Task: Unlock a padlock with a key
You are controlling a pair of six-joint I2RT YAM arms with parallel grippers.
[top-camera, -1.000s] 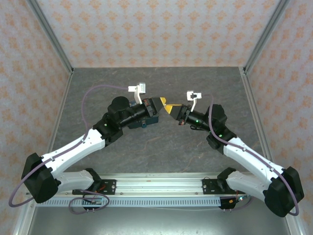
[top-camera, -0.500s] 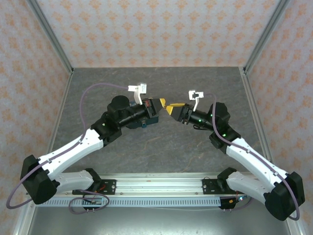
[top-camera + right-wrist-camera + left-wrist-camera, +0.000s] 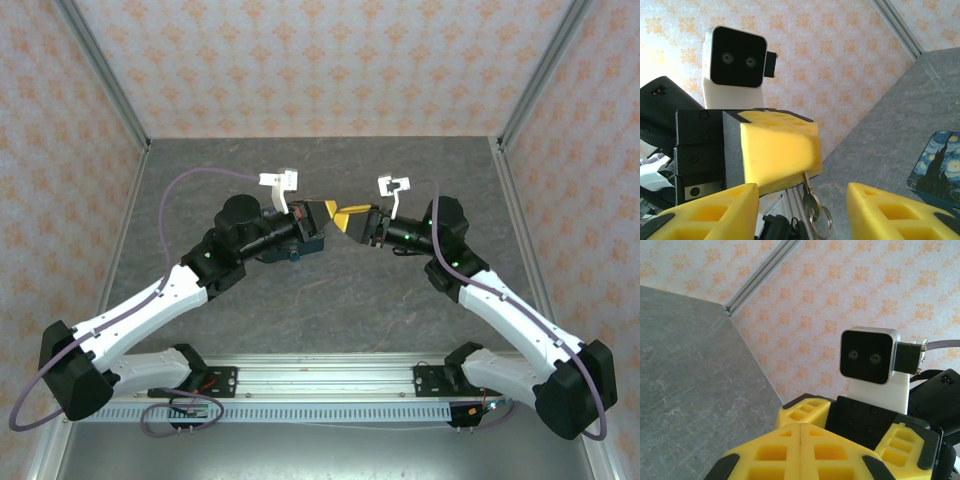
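Note:
Both grippers meet tip to tip in mid-air over the middle of the table. My left gripper (image 3: 328, 214) is shut, its yellow fingers (image 3: 775, 155) pressed together (image 3: 800, 427). A small metal key (image 3: 810, 202) sticks out from under those fingers, blade pinched between them, head and ring (image 3: 823, 223) hanging down. My right gripper (image 3: 350, 217) is open, and the key hangs untouched in the gap between its fingertips (image 3: 802, 200). The padlock is hidden.
A blue-and-yellow painted tin box (image 3: 300, 247) lies on the grey table (image 3: 330, 300) below the left gripper, and also shows at the right wrist view's right edge (image 3: 937, 167). Patterned walls and metal corner posts (image 3: 105, 70) close off the sides and back.
My right gripper was shut at the key a second ago and has opened, letting go. The key stays in the shut left gripper. The right wrist has shifted slightly left and up.

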